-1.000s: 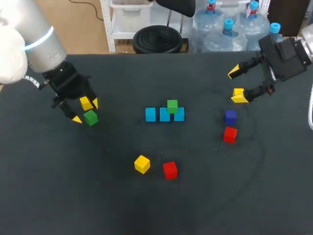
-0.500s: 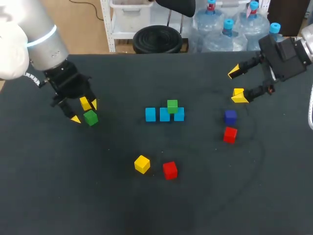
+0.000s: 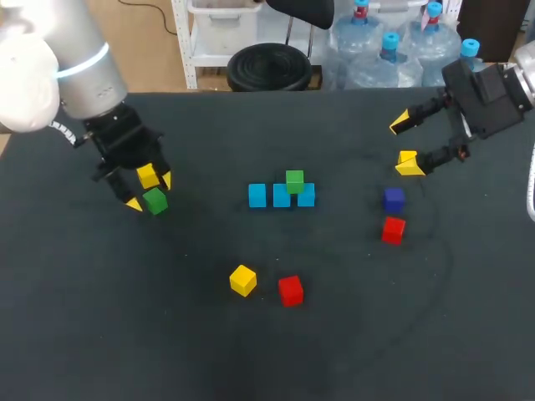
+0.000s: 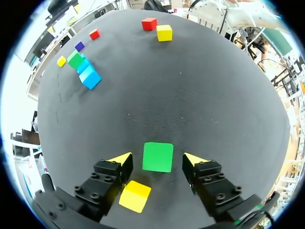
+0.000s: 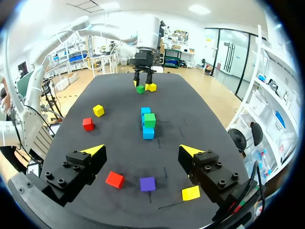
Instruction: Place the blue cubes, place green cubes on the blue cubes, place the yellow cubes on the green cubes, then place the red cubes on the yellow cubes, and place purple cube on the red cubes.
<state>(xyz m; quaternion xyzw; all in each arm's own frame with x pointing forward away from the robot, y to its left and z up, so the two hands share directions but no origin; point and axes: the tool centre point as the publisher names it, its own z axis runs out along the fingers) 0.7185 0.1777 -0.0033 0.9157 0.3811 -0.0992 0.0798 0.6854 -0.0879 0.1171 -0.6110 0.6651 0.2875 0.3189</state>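
Left jaws: spread, straddling the loose green cube (image 4: 157,156) on the surface (image 4: 200,95), not yet pinching it. A yellow cube (image 4: 135,196) lies just beside it, close to one finger. Closing could nudge or trap this cube and skew the grasp. Blue row (image 3: 282,195), carrying one stacked green cube (image 3: 294,180), lies at 3 o'clock. Right jaws: spread, hovering at 2 o'clock.

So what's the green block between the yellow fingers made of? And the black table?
That green cube looks like painted wood or hard plastic, I cannot tell which: flat matte faces, sharp edges, even colour. The table seems covered in dark cloth or felt: dull, no shine, faintly speckled.
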